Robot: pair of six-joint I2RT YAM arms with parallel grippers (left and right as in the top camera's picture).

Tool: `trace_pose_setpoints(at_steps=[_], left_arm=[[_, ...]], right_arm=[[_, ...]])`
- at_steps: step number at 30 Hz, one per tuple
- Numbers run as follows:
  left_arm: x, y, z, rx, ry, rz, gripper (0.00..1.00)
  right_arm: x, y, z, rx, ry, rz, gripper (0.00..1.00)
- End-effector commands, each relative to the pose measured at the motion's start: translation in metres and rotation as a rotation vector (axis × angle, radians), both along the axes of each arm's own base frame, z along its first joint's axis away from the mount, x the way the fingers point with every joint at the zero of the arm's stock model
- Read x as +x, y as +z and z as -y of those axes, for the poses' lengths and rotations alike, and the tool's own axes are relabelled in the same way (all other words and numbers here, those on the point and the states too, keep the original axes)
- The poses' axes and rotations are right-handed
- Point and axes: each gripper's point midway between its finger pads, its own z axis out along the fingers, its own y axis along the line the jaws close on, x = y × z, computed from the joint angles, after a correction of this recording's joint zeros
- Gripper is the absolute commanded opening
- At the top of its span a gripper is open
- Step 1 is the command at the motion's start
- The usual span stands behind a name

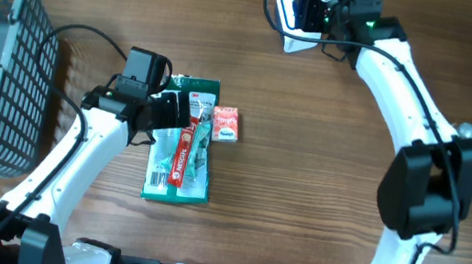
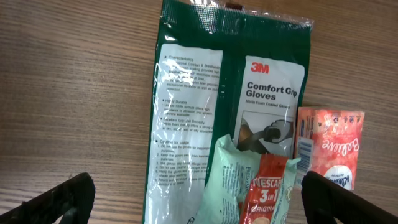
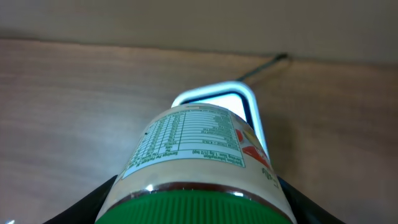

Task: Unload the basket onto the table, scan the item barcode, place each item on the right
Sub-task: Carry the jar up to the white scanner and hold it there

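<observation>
Green-lidded jar with a printed nutrition label (image 3: 193, 149) is clamped in the right gripper (image 3: 196, 208), at the far side of the wooden table (image 1: 324, 163), right by the white-rimmed scanner (image 3: 211, 89). Left gripper (image 2: 199, 202) hangs wide open above the green 3M glove packet (image 2: 186, 93), nearer and to the left.

A mock shop checkout: wooden table (image 1: 300, 206), grey basket (image 1: 26, 75), barcode scanner (image 1: 294, 15), packaged goods (image 1: 157, 177).

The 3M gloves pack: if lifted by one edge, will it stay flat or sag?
Probably it sags: the gloves pack is a thin, glossy, wrinkled film bag. It looks light and perhaps slippery. The Nescafe sachet and mint packet lying on it would likely slide off.
</observation>
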Motion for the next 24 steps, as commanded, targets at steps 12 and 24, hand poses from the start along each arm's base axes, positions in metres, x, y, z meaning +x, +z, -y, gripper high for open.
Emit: trace_pose_setpoints(at_steps=[12,24], left_arm=[[0.005,0.011,-0.001,-0.003,0.018,0.032,1.00],[0.005,0.011,-0.001,-0.003,0.018,0.032,1.00]], right_arm=[[0.055,-0.014,-0.011,-0.077,0.064,0.253,0.25],[0.069,-0.030,-0.015,-0.061,0.056,0.294,0.31]])
